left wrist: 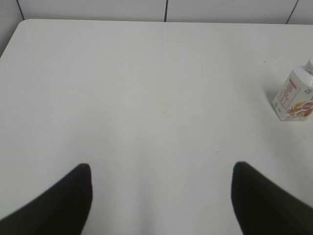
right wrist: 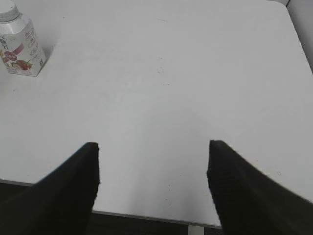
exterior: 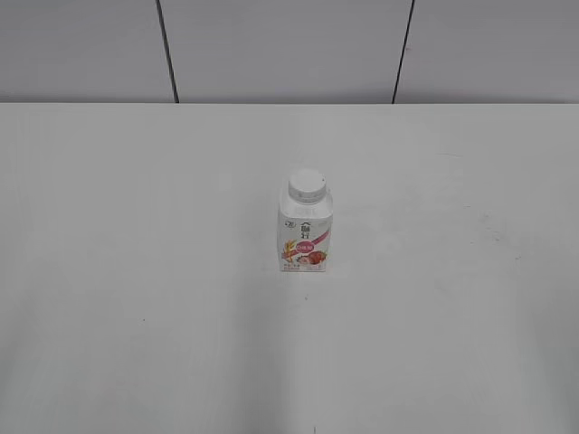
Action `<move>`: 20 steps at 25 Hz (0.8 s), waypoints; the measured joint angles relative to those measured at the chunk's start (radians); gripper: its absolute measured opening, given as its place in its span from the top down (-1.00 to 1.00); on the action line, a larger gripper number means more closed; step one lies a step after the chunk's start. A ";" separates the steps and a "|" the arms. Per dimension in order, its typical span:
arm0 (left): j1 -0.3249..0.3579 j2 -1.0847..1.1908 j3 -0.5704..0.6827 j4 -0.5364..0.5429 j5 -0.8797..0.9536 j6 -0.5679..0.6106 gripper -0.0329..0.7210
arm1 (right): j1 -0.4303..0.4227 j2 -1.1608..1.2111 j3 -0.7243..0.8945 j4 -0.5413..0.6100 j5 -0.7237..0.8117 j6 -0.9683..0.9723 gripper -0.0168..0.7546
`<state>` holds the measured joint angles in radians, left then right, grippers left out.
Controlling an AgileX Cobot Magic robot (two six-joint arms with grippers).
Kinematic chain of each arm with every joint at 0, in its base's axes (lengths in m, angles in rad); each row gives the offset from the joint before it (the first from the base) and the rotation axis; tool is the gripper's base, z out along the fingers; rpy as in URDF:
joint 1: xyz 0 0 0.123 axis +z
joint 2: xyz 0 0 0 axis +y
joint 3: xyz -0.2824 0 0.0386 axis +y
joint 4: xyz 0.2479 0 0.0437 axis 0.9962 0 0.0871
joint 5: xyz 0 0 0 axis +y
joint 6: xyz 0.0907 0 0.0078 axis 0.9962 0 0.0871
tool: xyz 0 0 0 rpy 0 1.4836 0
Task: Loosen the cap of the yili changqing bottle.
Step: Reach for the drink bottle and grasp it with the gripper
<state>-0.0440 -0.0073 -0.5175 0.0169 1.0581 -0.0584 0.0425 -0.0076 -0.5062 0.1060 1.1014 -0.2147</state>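
Observation:
The yili changqing bottle (exterior: 305, 231) stands upright near the middle of the white table, its pink-red strawberry label facing the camera. The white ribbed cap (exterior: 306, 185) sits on its neck. The bottle also shows at the right edge of the left wrist view (left wrist: 295, 95) and in the top left corner of the right wrist view (right wrist: 19, 46), where the cap (right wrist: 8, 10) shows too. My left gripper (left wrist: 161, 169) is open and empty, far left of the bottle. My right gripper (right wrist: 152, 147) is open and empty, far right of it. Neither gripper shows in the exterior view.
The white table (exterior: 136, 271) spreads wide on all sides of the bottle. Its front edge (right wrist: 146, 215) lies just under my right gripper. A grey panelled wall (exterior: 271, 45) stands behind the table's far edge.

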 joint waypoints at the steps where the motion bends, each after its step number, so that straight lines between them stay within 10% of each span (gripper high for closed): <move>1: 0.000 0.000 0.000 0.000 0.000 0.000 -0.51 | 0.000 0.000 0.000 0.000 0.000 0.000 -0.46; 20: 0.000 0.000 0.000 0.000 0.000 0.000 -0.51 | 0.000 0.000 0.000 0.000 0.000 0.000 -0.46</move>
<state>-0.0440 -0.0073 -0.5175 0.0169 1.0581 -0.0584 0.0425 -0.0076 -0.5062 0.1060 1.1014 -0.2147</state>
